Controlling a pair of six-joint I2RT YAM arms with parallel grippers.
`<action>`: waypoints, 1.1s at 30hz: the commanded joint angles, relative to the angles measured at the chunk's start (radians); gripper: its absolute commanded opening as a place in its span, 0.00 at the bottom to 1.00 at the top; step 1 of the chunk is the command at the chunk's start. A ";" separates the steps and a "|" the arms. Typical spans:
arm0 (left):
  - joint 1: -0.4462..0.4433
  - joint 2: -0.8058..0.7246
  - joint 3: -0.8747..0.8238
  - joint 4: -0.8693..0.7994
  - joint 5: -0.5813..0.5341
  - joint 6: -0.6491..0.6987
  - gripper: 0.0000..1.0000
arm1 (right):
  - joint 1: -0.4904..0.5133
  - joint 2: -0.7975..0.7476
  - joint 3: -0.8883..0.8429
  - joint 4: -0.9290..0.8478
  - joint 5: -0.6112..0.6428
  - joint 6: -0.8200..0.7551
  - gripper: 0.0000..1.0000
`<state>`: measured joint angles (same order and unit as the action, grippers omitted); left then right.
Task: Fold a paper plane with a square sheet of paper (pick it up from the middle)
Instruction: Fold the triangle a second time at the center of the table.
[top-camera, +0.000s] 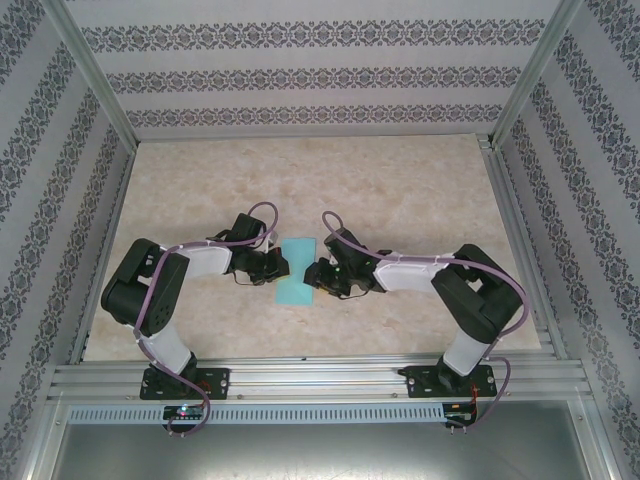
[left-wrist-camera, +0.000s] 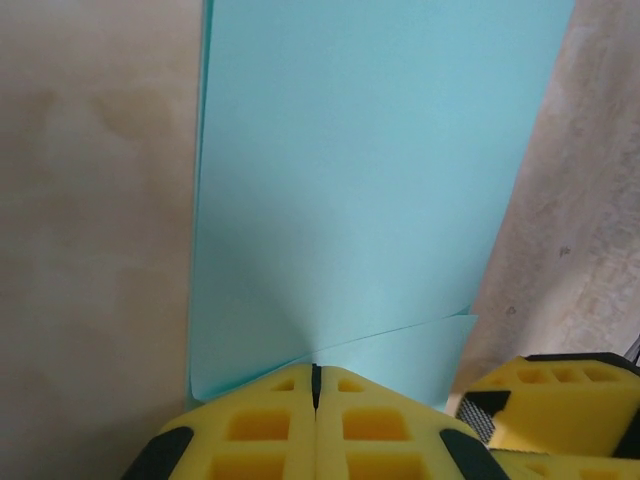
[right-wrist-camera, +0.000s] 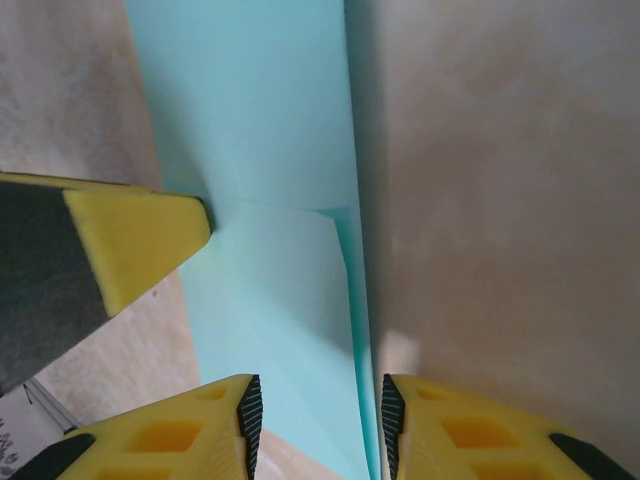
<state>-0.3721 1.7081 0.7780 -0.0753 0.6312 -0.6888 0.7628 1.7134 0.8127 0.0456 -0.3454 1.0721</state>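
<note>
Logged paper (top-camera: 298, 272) as a tall folded strip lying flat near the middle of the table (top-camera: 420, 190), slightly toward the near edge, with its long axis running from near edge to far edge. Found left gripper (left-wrist-camera: 315, 378) at the strip's left long side, jaws pressed together and pinching paper there, with creases fanning from the tip and one layer lifted. Found right gripper (right-wrist-camera: 316, 402) at the right long side, jaws spread, straddling that edge without clamping it. Placed both tools about level with mid-strip, facing each other across the short axis and about equally close. Judged next move to turn on that: paper between the tools, long axis crosswise to both, likely calling for a hold by left and a re-grip or press by right. Couldn't tell layer count inside the pinch.
</note>
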 joint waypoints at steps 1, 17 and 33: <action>-0.005 -0.025 -0.001 -0.036 -0.005 0.000 0.07 | -0.008 0.032 0.025 -0.012 0.043 0.029 0.39; -0.005 -0.007 0.016 -0.047 -0.004 0.016 0.08 | -0.010 0.078 0.008 0.145 -0.018 0.075 0.27; -0.006 -0.043 0.023 -0.043 -0.007 -0.005 0.09 | -0.037 0.087 -0.063 0.326 -0.084 0.047 0.32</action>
<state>-0.3721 1.6981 0.7784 -0.0914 0.6308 -0.6888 0.7353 1.7832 0.7731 0.2859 -0.4000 1.1343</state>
